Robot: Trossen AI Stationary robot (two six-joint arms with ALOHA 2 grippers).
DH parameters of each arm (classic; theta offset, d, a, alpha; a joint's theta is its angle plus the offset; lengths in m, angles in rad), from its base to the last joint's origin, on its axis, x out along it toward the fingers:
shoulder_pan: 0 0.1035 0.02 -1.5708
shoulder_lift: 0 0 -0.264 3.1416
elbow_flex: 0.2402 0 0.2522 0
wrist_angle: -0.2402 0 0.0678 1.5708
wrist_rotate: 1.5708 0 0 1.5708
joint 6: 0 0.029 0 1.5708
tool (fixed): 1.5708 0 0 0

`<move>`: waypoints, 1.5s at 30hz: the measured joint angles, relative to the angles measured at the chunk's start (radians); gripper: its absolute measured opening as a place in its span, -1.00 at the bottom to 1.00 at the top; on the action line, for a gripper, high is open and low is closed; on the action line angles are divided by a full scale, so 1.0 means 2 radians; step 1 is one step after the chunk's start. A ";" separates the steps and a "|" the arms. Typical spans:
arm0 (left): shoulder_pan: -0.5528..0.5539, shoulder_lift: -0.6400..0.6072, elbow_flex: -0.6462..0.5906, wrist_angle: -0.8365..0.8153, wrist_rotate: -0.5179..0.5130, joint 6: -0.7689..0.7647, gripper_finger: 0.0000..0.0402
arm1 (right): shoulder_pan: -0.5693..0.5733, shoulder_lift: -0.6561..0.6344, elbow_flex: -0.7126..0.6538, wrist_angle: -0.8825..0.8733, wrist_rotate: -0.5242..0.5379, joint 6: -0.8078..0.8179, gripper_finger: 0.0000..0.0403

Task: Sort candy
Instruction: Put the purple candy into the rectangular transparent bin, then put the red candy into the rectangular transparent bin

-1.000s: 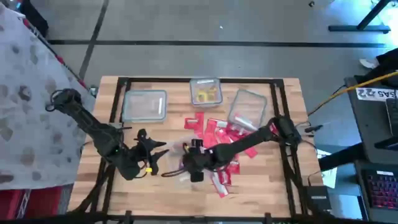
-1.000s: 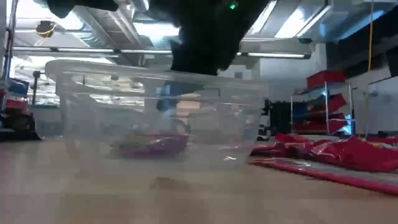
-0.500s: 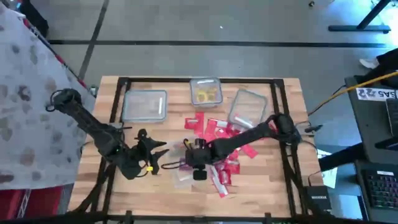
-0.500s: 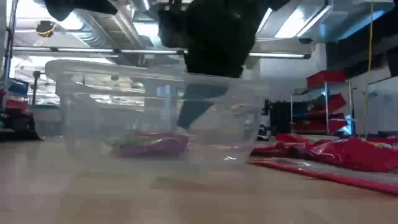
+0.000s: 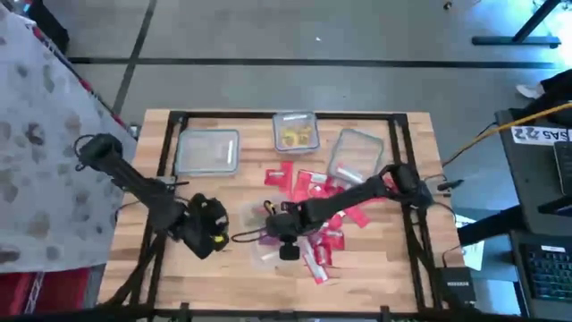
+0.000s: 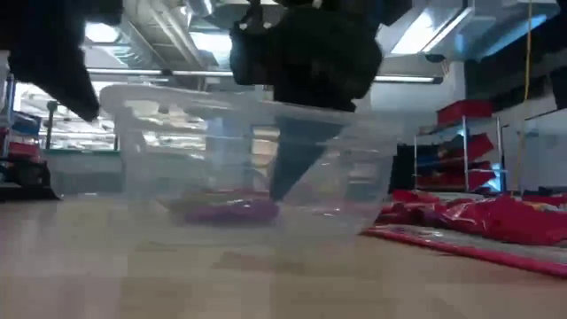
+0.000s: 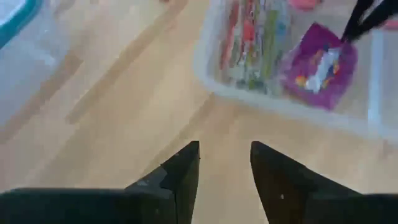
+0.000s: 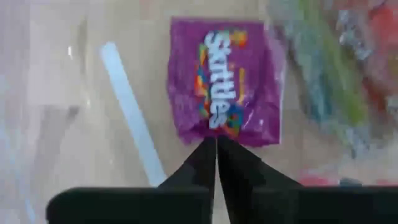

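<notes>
One purple candy packet (image 8: 225, 87) lies flat inside the clear tub (image 6: 257, 159), long axis toward the right hand (image 8: 216, 144), fully closed at its edge, grip unclear; left hand (image 7: 224, 163) beside tub, half-open, empty.

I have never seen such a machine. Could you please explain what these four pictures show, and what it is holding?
Two dark robot arms work at a wooden table. One camera looks down from above, one sits at table height, one rides on each wrist. Red flat candy packets lie heaped mid-table, with clear plastic tubs behind. The right claw is shut at the edge of a purple Skittles packet lying in a clear tub; whether it grips the packet, I cannot tell. The left claw hangs part open, empty, beside that tub.
</notes>
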State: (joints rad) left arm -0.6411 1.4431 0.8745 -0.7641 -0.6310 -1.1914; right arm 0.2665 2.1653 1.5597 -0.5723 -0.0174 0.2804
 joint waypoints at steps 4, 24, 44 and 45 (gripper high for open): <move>0.025 0.051 0.000 0.051 -0.005 0.040 -0.36 | 0.000 0.003 0.000 0.003 0.009 0.001 -0.98; 0.058 0.088 0.000 0.109 0.003 0.088 -0.36 | 0.000 0.006 0.000 0.101 0.096 -0.019 -0.98; 0.032 0.088 0.000 0.099 0.012 0.063 -0.36 | 0.131 -0.169 -0.014 -0.256 0.251 0.153 -0.93; 0.029 0.088 0.000 0.099 0.009 0.061 -0.36 | 0.143 -0.170 -0.025 -0.263 0.245 0.176 -0.91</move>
State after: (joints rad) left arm -0.5821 1.6188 0.8742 -0.5659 -0.6122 -1.0698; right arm 0.5530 1.8252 1.5104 -1.0988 0.4720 0.6330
